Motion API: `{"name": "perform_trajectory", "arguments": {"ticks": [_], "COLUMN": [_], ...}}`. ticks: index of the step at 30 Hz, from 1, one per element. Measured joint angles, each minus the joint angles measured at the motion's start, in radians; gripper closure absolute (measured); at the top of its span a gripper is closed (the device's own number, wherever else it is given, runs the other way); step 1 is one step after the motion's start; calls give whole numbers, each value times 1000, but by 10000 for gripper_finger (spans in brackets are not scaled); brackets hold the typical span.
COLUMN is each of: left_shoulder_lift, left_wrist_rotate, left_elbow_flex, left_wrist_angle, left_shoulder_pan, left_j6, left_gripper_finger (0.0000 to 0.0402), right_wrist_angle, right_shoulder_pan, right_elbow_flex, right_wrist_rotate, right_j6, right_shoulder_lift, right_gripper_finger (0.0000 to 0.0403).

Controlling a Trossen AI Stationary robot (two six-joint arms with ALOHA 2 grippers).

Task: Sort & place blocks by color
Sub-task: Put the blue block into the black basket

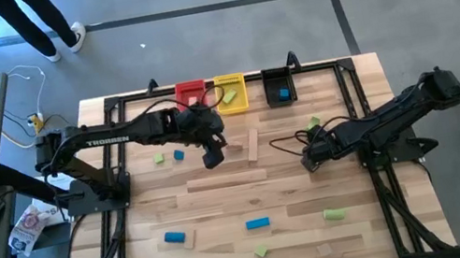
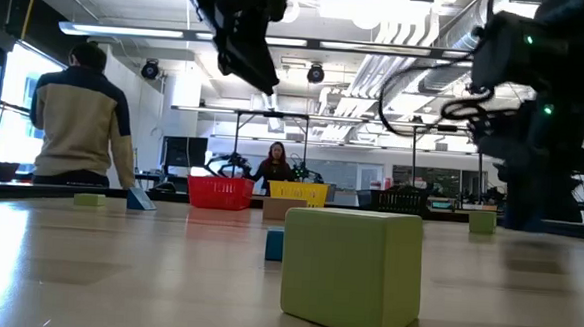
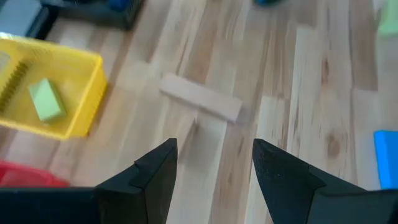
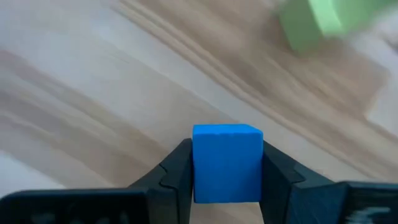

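Between the fingers of the right tool (image 4: 227,171) we find a blue cube (image 4: 227,163), clamped on both sides and held over the bare wood of the counter (image 1: 224,201) right of centre; a light green block (image 4: 317,22) lies near it on the boards. In the high view we place this tool (image 1: 309,161) close to the counter's middle, with a green block (image 1: 312,122) just beyond it.

Across the rest of the counter we note loose blocks: a green one (image 1: 159,158) and a blue one (image 1: 179,155) side by side near the left arm, a blue bar (image 1: 174,237) and a second blue bar (image 1: 257,223) toward the near edge, a green block (image 1: 334,214) and another green piece (image 1: 260,251) there as well, and a pale wooden bar (image 1: 253,144) near centre.

Along the far edge we record a red bin (image 1: 190,92), a yellow bin (image 1: 231,94) holding a green block (image 3: 47,99), and a black bin (image 1: 279,87) holding a blue block (image 1: 283,94).

We find the left tool (image 3: 214,165) released and empty, fingers apart, raised above the counter over the wooden bar (image 3: 200,96), near the yellow bin (image 3: 81,106).
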Motion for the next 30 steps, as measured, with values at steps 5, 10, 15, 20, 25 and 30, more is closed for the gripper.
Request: {"name": "perform_trajectory", "arguments": {"ticks": [5, 10, 15, 20, 25, 30], "left_shoulder_lift": [40, 87, 144, 196, 236, 267], "left_wrist_rotate": [-3, -6, -28, -62, -67, -67], "left_elbow_flex": [0, 0, 0, 0, 0, 0], "left_wrist_angle": [-26, -22, -15, 27, 70, 114], "left_shoulder_pan": [-21, -44, -54, -47, -30, -13], "left_j6": [-18, -22, 51, 135, 209, 266], "left_gripper_finger": [206, 206, 206, 206, 206, 206], "right_wrist_angle": [1, 37, 144, 245, 318, 416], "right_shoulder_pan": [-28, -108, -227, -356, -477, -581], "right_elbow_flex": [64, 112, 145, 181, 203, 204], "right_wrist_rotate": [69, 113, 116, 109, 87, 59], "right_j6": [-76, -219, -427, -624, -755, -843], "right_shoulder_lift": [0, 0, 0, 0, -1, 6], "right_gripper_finger": [295, 295, 295, 295, 295, 295]}}
